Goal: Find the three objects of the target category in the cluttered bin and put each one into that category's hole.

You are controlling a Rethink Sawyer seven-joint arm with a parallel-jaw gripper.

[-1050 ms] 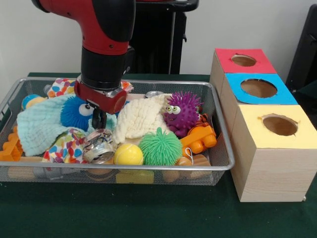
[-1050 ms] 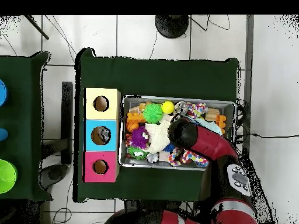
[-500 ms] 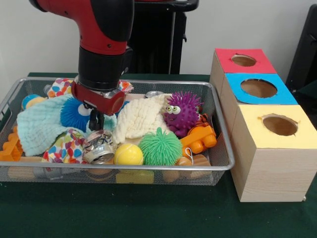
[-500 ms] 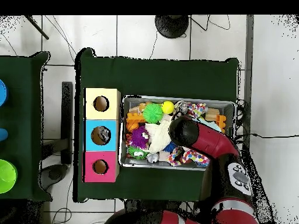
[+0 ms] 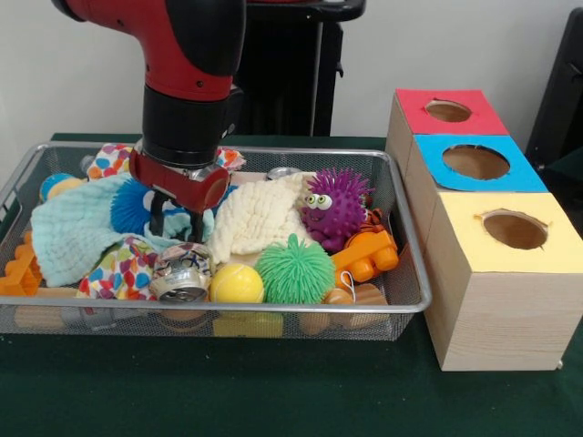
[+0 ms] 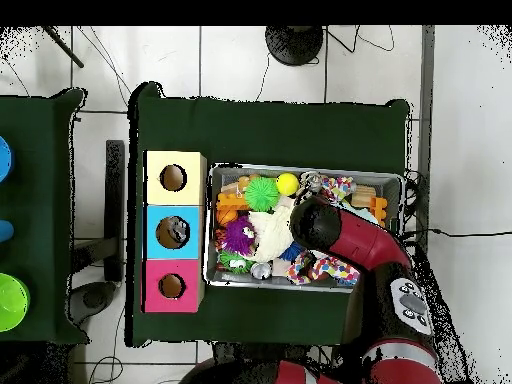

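The gripper (image 5: 176, 218) hangs with its two fingers spread apart, holding nothing, just in front of the blue spiky ball (image 5: 137, 206) in the wire bin (image 5: 412, 273). A crushed silver can (image 5: 180, 271) lies just in front of that ball, beside the yellow ball (image 5: 237, 283).

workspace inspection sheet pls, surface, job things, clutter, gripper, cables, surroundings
surface: green table, carrying a wire bin and three boxes.
job's things: red box, blue box and yellow box, each with a top hole; something sits inside the blue one, seen from overhead.
clutter: purple spiky toy, green spiky ball, yellow ball, crushed can, cream cloth.
grippers: gripper open, holding nothing, just behind the can.
cables: on the floor beyond the table.
surroundings: second green table alongside.
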